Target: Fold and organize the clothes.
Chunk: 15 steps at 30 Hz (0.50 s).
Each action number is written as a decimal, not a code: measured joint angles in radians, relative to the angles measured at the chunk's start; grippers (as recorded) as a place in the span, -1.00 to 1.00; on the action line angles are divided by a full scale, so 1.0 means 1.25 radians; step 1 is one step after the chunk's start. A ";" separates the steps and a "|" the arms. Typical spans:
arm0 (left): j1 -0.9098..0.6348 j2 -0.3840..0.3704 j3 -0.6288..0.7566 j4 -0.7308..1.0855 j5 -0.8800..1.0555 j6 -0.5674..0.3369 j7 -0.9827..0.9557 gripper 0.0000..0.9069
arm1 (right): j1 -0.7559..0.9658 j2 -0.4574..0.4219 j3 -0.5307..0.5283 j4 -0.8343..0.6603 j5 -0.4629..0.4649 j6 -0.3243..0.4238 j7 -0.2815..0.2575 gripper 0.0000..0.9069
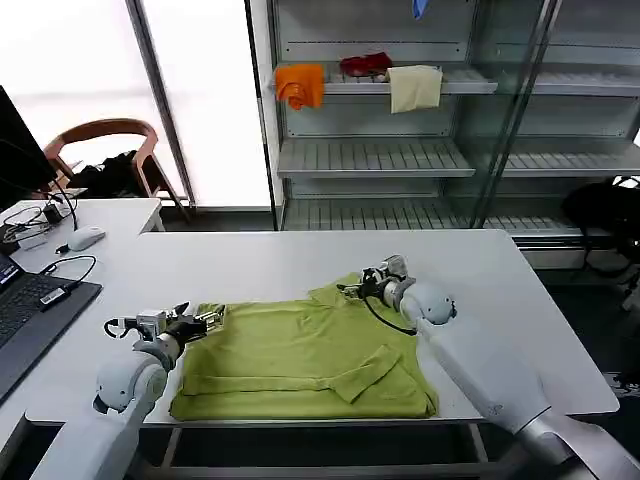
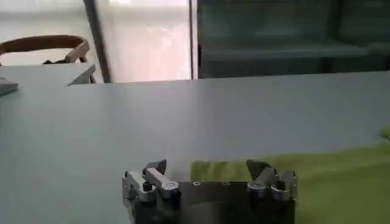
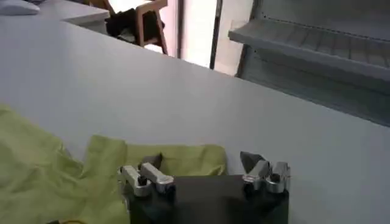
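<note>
Lime yellow-green thin T-shirt (image 1: 300, 365) lies half-folded on white bench (image 1: 250, 265); both released tools, left tool (image 1: 205, 320) and right tool (image 1: 352, 289), should pinch far corners squarely.

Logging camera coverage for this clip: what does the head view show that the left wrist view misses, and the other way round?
Head view alone: the right end effector open at the T-shirt's far edge, the shelf unit holding an orange cloth and a cream cloth, and a laptop. Left wrist view alone: a close look at the gap between its spread fingers. Both: the lime T-shirt, white table, wooden chair and open left end effector.
</note>
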 measured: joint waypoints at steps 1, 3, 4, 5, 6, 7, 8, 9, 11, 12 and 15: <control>0.000 0.000 -0.001 0.004 -0.002 0.000 0.002 -0.64 | 0.000 0.000 0.000 0.000 -0.002 0.000 -0.002 0.33; 0.000 -0.001 -0.002 0.010 -0.003 0.000 0.004 -0.96 | -0.002 0.000 0.000 -0.001 -0.007 -0.001 -0.006 0.22; 0.000 -0.001 -0.002 0.012 -0.004 0.001 0.006 -0.96 | -0.003 0.000 0.000 -0.001 -0.008 -0.001 -0.009 0.00; 0.001 -0.001 -0.003 0.014 -0.005 0.001 0.007 -0.96 | -0.004 -0.001 0.000 0.000 -0.009 -0.001 -0.012 -0.31; 0.001 -0.001 -0.003 0.015 -0.007 0.001 0.009 -0.96 | -0.005 -0.002 0.000 0.000 -0.010 -0.001 -0.015 -0.64; 0.003 -0.002 -0.004 0.017 -0.008 0.000 0.011 -0.96 | -0.006 -0.004 0.000 0.001 -0.011 -0.001 -0.018 -0.82; 0.003 -0.003 -0.005 0.019 -0.008 0.000 0.013 -0.96 | -0.008 -0.005 0.000 0.002 -0.012 -0.001 -0.021 -0.98; 0.005 -0.003 -0.006 0.020 -0.008 -0.001 0.015 -0.96 | -0.009 -0.006 0.000 0.003 -0.014 -0.001 -0.024 -1.00; 0.008 -0.002 -0.007 0.020 -0.008 -0.001 0.020 -0.98 | -0.011 -0.007 0.001 0.004 -0.017 -0.002 -0.028 -1.00; 0.009 -0.001 -0.007 0.019 -0.008 -0.001 0.022 -0.98 | -0.012 -0.007 0.002 0.005 -0.019 -0.002 -0.030 -1.00; 0.012 0.003 -0.006 0.015 -0.006 -0.001 0.024 -1.00 | -0.013 -0.009 0.004 0.007 -0.022 -0.003 -0.034 -1.00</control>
